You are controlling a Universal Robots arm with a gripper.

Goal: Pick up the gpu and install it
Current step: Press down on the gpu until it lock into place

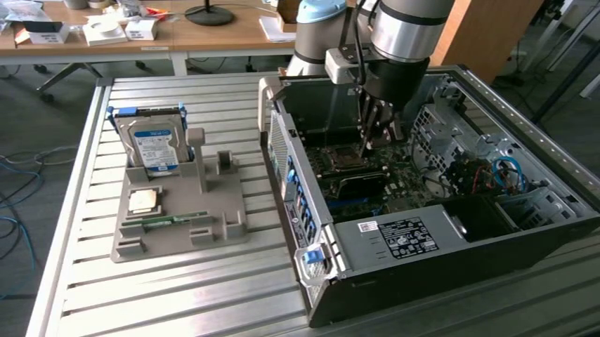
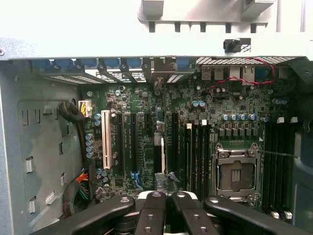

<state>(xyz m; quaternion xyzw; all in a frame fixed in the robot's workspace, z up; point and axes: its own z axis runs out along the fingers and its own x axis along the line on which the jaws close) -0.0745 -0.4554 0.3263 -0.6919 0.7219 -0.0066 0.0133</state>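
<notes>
My gripper (image 1: 369, 146) reaches down into the open computer case (image 1: 310, 210), over the motherboard (image 1: 361, 186). In the wrist view the gripper (image 2: 167, 197) is shut, its black fingertips (image 2: 156, 198) pressed together. Straight ahead of the tips, the gpu (image 2: 163, 155) shows edge-on as a thin dark card with a pale strip. It stands upright among the long black expansion slots (image 2: 132, 142), well to the right of the white slot (image 2: 105, 139). I cannot tell whether the tips touch the card's near edge.
A grey parts holder (image 1: 178, 235) on the slatted table carries a blue-labelled hard drive (image 1: 154, 147), a CPU (image 1: 142, 201) and a green RAM stick (image 1: 168, 221). Inside the case sit the CPU socket (image 2: 235, 174), a power supply (image 1: 403, 239) and blue cables (image 1: 506, 172).
</notes>
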